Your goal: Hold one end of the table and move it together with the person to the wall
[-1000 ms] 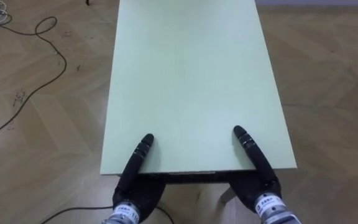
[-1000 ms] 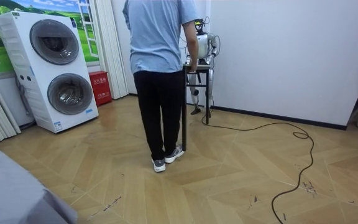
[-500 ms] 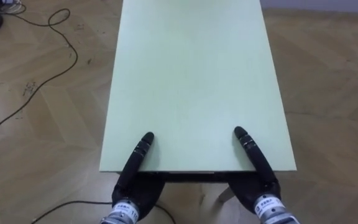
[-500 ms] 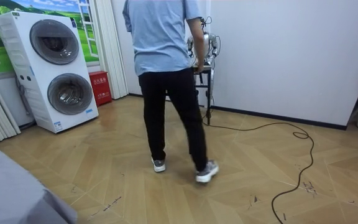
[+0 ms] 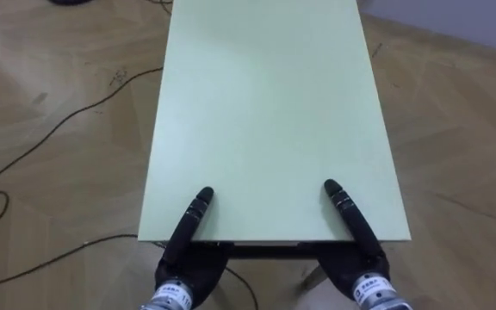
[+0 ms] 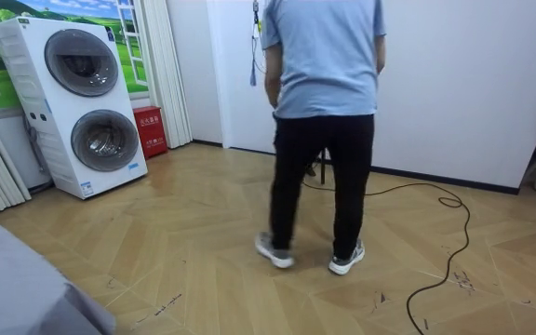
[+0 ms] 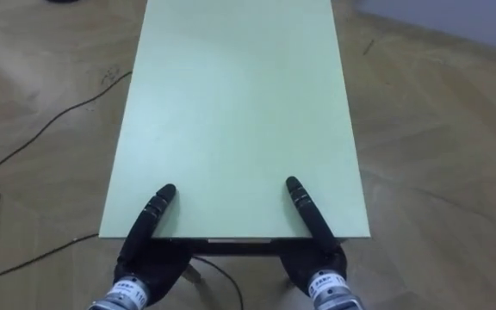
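Observation:
A pale green table [image 5: 265, 103] stretches away from me, its near edge right before me. My left hand [image 5: 192, 220] clasps that near edge, thumb lying flat on top and the rest beneath. My right hand [image 5: 347, 211] grips the same edge further right in the same way. In the right eye view the left hand [image 7: 151, 215] and right hand [image 7: 306, 211] hold the table [image 7: 239, 95] likewise. A person [image 6: 324, 121] in a blue shirt and black trousers stands at the table's far end, back to the room camera, hiding me.
A dark cable [image 5: 50, 129] snakes over the wooden floor to the table's left and shows again as the cable [image 6: 435, 233] in the room view. Stacked washing machines [image 6: 82, 102] and a red box [image 6: 150, 130] stand at the room view's left. A white wall [image 6: 463, 84] runs close behind.
The person has stepped toward the room view's right and now covers me. The floor and cable have slid beneath the table in the eye view. Both hands hold as before.

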Robot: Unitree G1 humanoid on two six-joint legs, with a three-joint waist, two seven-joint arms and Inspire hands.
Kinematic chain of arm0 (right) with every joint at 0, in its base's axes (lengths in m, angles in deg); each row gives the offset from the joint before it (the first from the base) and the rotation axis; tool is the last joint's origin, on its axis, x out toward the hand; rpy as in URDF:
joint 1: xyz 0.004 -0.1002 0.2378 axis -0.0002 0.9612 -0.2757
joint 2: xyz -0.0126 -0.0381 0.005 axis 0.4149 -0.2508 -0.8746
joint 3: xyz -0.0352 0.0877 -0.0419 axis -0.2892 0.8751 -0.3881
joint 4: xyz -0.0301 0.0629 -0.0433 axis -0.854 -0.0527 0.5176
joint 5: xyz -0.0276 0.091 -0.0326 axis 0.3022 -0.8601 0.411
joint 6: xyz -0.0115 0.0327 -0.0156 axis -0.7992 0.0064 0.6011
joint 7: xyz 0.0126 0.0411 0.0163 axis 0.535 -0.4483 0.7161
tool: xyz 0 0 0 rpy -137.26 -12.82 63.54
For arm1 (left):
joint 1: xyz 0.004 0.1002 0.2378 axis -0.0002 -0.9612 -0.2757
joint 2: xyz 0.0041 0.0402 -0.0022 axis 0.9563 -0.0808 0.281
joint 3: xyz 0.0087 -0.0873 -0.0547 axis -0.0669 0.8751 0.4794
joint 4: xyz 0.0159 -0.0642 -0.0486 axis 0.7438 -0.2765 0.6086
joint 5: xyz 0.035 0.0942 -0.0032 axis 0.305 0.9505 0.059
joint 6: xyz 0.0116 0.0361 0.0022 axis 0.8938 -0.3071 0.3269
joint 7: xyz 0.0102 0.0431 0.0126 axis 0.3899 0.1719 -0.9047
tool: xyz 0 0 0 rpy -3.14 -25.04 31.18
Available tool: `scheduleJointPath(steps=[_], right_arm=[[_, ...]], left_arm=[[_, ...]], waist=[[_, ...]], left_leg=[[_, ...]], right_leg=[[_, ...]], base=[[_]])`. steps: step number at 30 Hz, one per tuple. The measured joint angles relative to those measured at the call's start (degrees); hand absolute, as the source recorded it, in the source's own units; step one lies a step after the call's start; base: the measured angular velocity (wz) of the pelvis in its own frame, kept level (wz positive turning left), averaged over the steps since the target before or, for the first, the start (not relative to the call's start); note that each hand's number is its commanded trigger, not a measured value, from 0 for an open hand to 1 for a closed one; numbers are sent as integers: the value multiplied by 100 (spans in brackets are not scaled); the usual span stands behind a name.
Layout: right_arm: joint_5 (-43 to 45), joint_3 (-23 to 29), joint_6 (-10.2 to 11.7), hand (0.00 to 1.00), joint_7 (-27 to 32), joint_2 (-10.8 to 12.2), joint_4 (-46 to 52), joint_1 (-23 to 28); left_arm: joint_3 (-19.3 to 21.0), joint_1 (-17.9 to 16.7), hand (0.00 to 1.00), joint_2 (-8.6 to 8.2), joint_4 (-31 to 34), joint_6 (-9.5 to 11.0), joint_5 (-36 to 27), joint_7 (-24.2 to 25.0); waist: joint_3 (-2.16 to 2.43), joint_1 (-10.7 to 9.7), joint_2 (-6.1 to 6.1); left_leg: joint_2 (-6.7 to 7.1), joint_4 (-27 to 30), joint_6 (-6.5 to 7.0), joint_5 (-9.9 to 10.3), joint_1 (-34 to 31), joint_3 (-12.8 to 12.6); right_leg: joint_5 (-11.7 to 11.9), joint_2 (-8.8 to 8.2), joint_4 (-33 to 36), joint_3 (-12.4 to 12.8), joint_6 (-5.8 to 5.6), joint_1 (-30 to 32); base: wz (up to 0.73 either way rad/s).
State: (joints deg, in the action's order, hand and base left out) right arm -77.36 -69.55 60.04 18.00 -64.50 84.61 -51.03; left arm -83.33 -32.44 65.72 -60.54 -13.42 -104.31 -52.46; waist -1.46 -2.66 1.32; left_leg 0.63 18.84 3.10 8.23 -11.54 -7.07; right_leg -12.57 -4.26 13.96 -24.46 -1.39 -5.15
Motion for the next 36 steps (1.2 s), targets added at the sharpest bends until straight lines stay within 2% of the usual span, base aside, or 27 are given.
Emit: scheduleJointPath(steps=[4,6,7,8,9,10,11,12,13,14,16,20,21,24,26,30,32,33,34,35,36], right_arm=[[106,59,19,100,13,2,75,-28],[71,60,19,100,37,0,75,-3],[30,54,24,100,37,8,75,25],[47,58,32,100,28,34,76,62],[59,67,34,100,18,29,79,82],[71,73,37,100,15,53,106,87],[84,74,44,100,15,57,115,90],[91,83,58,100,15,35,116,117],[101,76,105,100,1,14,118,165],[98,67,108,100,-4,12,117,169],[40,35,112,100,-2,19,117,176],[-1,-38,113,100,62,-29,117,174],[2,-44,113,100,69,-29,117,172],[5,-51,114,100,72,-45,117,159],[6,-51,114,100,72,-45,117,137],[17,-47,114,100,71,-55,117,125],[41,-38,114,100,71,-64,117,122],[37,-38,114,100,71,-64,117,128],[31,-38,114,100,72,-61,117,129],[55,-34,114,100,73,-64,117,128],[80,-22,114,100,73,-66,118,128]], left_arm=[[0,70,100,-24,1,0,-2,0],[-24,77,100,11,1,0,5,-1],[-52,91,100,13,0,5,17,-9],[-72,91,100,44,0,9,4,-9],[-80,88,100,52,0,16,-2,-9],[-85,87,100,53,1,30,-15,-9],[-93,89,100,44,-5,28,-18,-9],[-109,96,100,37,-36,24,-19,-14],[-152,79,100,45,-50,25,-19,-16],[-167,83,100,85,-43,27,-27,-13],[-182,89,100,100,-44,31,-80,-13],[-195,16,100,102,-43,61,-113,-20],[-195,2,100,95,-43,72,-113,-20],[-203,-20,100,80,-39,106,-114,-20],[-205,-20,100,74,-32,131,-117,-20],[-214,-23,100,69,-16,147,-122,-20],[-222,-23,100,57,-16,147,-142,-20],[-225,-23,100,57,-17,147,-146,-20],[-225,-23,100,60,-17,147,-146,-20],[-232,-22,100,58,-17,149,-143,-20],[-241,-22,100,48,-16,151,-141,-21]], waist=[[-5,158,45],[-15,124,71],[-29,121,97],[-51,77,136],[-62,43,173],[-55,-9,161],[-42,-46,133],[-48,-144,153],[-36,-197,171],[-33,-199,177],[-30,-204,147],[-14,197,47],[-10,232,33],[-2,350,-61],[4,457,-95],[2,462,-86],[1,410,-82],[1,366,-75],[2,248,-46],[1,95,-16],[-6,64,6]], left_leg=[[20,0,50,-31,-101,-16],[25,-1,78,-48,-78,20],[45,2,91,-55,-74,148],[42,12,109,-66,-71,376],[78,30,118,-72,-88,510],[183,31,121,-106,-117,694],[380,5,128,-155,-134,843],[455,-1,138,-180,-123,950],[549,-71,129,-259,-79,994],[547,-152,120,-333,-96,1012],[523,-172,115,-370,-114,1007],[473,-260,97,-398,-78,1015],[473,-260,96,-397,-80,1028],[502,-253,98,-398,-90,1040],[513,-234,99,-397,-74,1046],[536,-166,92,-403,-104,1072],[562,-258,66,-517,-108,1134],[561,-304,68,-564,-112,1087],[477,-373,99,-645,-147,748],[280,-258,100,-601,-237,246],[155,51,79,-420,-316,-32]], right_leg=[[-4,-16,94,3,-9,50],[-17,-66,447,-23,-28,126],[-26,-98,803,85,-38,254],[-105,-113,1171,355,-67,513],[-219,-51,1183,637,-49,601],[-417,47,820,1110,35,744],[-321,40,395,1352,34,834],[-280,18,476,1311,102,828],[-295,-54,448,1078,108,759],[-265,-63,365,898,139,685],[-254,-34,277,737,151,590],[-184,51,79,780,174,483],[-182,60,54,790,177,462],[-182,141,-58,1042,178,343],[-171,173,-147,1076,194,226],[-148,235,-153,927,231,128],[-117,233,-265,653,271,51],[-105,226,-337,544,289,12],[-89,163,-371,295,306,0],[-89,152,-435,24,309,1],[-95,146,-436,-106,316,4]], base=[[18],[37],[45],[47],[49],[62],[77],[92],[84],[71],[55],[11],[24],[43],[31],[35],[45],[64],[82],[79],[38]])
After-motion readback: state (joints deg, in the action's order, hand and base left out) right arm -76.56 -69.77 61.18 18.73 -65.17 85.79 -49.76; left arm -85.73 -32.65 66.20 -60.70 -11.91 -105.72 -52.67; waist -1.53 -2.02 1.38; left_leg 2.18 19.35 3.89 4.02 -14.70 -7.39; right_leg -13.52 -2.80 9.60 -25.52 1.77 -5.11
